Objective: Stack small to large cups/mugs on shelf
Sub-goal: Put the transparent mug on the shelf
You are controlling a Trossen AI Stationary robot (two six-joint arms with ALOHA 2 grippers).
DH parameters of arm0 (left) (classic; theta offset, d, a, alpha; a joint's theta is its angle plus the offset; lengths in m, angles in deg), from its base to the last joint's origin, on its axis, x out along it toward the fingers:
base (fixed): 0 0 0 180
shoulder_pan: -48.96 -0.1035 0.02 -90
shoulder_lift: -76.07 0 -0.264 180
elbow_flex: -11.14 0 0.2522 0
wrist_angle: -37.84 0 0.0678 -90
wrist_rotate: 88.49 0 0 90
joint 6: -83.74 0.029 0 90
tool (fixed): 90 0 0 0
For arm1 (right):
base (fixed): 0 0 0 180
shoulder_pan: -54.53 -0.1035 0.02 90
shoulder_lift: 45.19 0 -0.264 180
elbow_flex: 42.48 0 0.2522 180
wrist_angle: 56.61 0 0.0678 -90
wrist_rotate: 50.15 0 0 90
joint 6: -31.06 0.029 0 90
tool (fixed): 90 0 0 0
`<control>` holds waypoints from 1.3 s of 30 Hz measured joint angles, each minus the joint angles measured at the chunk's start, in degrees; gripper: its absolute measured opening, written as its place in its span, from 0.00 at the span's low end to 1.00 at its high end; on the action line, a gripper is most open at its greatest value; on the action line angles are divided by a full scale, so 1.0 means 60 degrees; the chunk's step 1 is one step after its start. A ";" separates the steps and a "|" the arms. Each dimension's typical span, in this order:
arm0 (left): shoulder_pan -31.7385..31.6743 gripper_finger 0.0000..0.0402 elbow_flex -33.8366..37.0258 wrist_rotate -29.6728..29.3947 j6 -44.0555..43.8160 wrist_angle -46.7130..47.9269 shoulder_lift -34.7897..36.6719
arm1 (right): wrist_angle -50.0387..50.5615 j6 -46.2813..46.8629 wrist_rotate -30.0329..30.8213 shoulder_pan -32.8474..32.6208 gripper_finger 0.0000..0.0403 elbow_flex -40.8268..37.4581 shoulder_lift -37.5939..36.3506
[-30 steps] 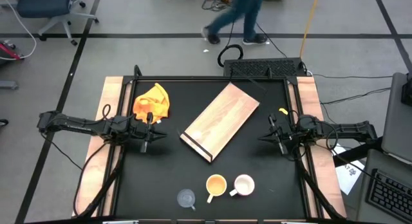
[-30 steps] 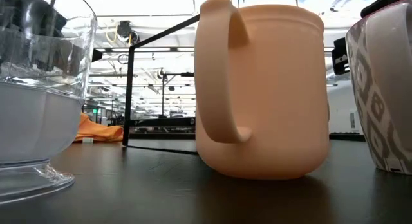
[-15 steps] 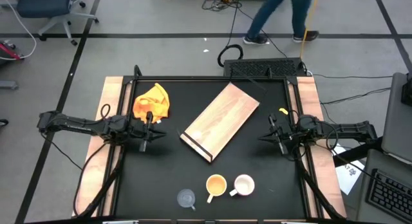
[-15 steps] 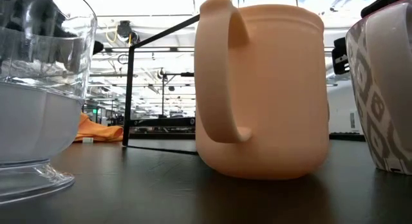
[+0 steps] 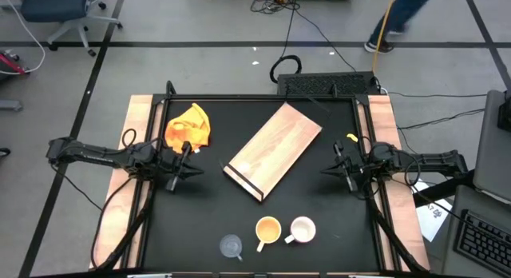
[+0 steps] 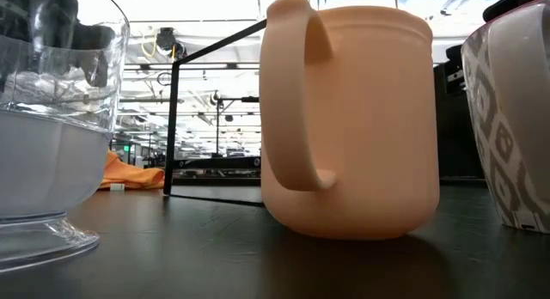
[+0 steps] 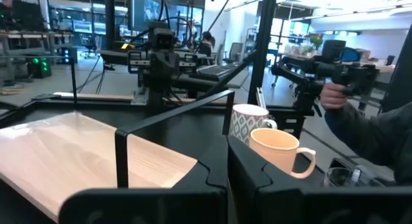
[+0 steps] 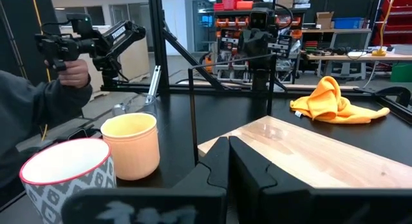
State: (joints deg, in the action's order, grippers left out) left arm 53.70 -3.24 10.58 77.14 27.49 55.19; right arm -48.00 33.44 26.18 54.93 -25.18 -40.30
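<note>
Left arm (image 5: 182, 169) low beside shelf (image 5: 273, 151)

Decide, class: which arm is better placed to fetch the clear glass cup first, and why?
Probably the left. The glass cup stands leftmost in the row, nearer the left gripper than the right gripper, with the yellow-orange mug and white mug between it and the right side.

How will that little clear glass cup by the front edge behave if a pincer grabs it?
The clear glass cup is probably slippery: its wall looks smooth and glossy in the low view. It flares wide above a narrower foot, so a push near the rim may tip it. Being glass, it is likely fragile, and a hard squeeze risks cracking it.
</note>
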 joint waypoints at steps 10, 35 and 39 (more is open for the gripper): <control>0.0119 0.00 0.0000 0.0490 0.0049 0.0010 0.0000 | -0.0033 0.0452 0.0004 0.0000 0.00 0.0000 0.0000; 0.0986 0.00 -0.3248 0.0535 0.0623 0.1276 -0.2176 | -0.0051 0.0417 0.0013 -0.0002 0.00 0.0000 0.0000; 0.1546 0.00 -0.3546 -0.0038 0.0995 0.1234 -0.3026 | -0.0051 0.0417 0.0011 0.0000 0.00 0.0000 0.0000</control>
State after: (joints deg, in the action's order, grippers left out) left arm 62.98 -24.51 10.36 83.11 34.89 37.03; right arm -48.30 35.94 26.25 54.93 -25.18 -40.30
